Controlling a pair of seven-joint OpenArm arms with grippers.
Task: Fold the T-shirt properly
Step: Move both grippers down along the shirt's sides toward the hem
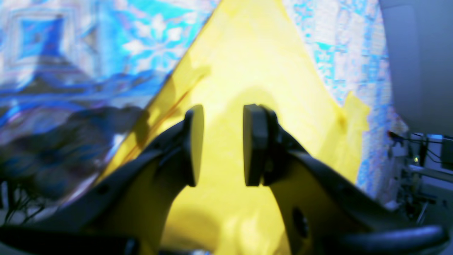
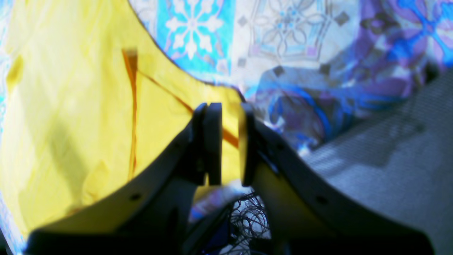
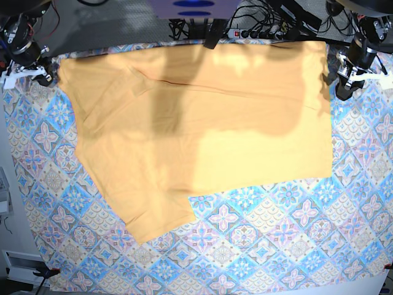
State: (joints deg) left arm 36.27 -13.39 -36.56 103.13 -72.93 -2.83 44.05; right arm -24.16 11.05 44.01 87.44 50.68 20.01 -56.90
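The pale orange T-shirt (image 3: 202, 135) lies spread flat on the patterned tablecloth (image 3: 276, 246), with one part reaching toward the front left (image 3: 153, 215). My left gripper (image 3: 344, 89) sits at the shirt's far right edge. In the left wrist view it (image 1: 223, 145) is open and empty, with the yellow cloth (image 1: 247, 71) beneath it. My right gripper (image 3: 44, 77) is at the shirt's far left corner. In the right wrist view it (image 2: 230, 143) has a narrow gap between the jaws, over the shirt's edge (image 2: 70, 106). An orange seam (image 2: 133, 106) shows there.
Cables and a power strip (image 3: 258, 27) lie by the left edge of the table. A grey panel (image 1: 417, 60) stands to the right in the left wrist view. Grey floor (image 2: 371, 170) shows past the table edge in the right wrist view.
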